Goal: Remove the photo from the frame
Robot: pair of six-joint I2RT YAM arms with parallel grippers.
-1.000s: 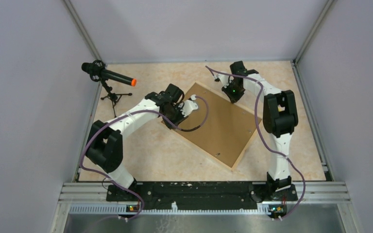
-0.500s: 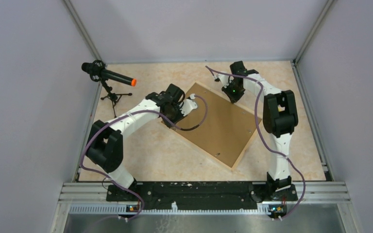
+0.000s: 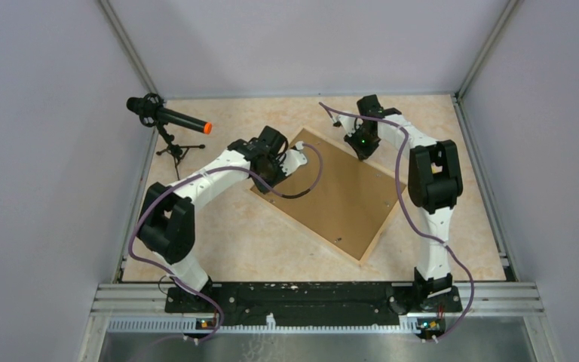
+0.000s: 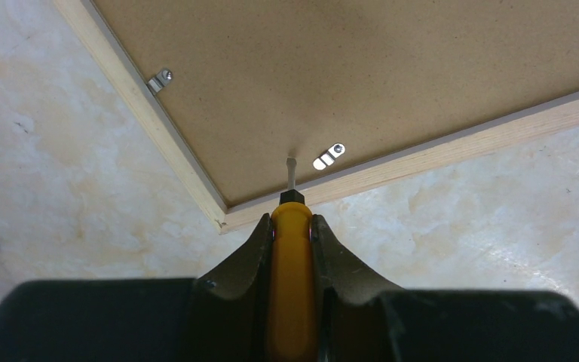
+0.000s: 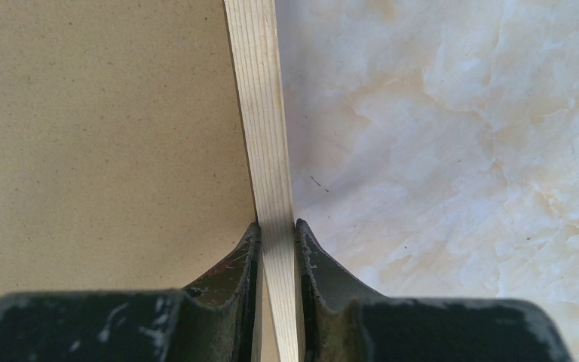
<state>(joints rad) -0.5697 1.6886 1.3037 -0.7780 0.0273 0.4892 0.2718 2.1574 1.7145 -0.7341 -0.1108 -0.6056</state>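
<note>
The frame point(image 3: 332, 197) lies flat on the table point(image 3: 219, 241), turned at an angle, its brown board side up and pale wood edges showing. With that side up, the photo cannot be seen.

The left gripper point(image 4: 292, 222) hangs over the frame's left corner. Its fingers point(image 4: 252, 249) are clamped on the yellow handle of a screwdriver point(image 4: 292, 286), which points away from the wrist toward the board. The thin metal shaft ends just left of a small metal clip point(image 4: 329, 157) that lies on the board close to the wood edge. Whether the tip touches the board cannot be told. A second clip point(image 4: 160, 78) sits on the adjoining edge, farther from the corner, partly over the wood strip.

The right gripper point(image 5: 277, 226) is at the frame's far right edge. Its fingers point(image 5: 237, 264) are pressed together on the pale wood strip point(image 5: 260, 113), one on the board side and one on the outer side, with the strip running straight out between them.

A microphone point(image 3: 167, 117) with an orange tip stands on a small tripod at the far left of the table, well apart from the frame.
</note>
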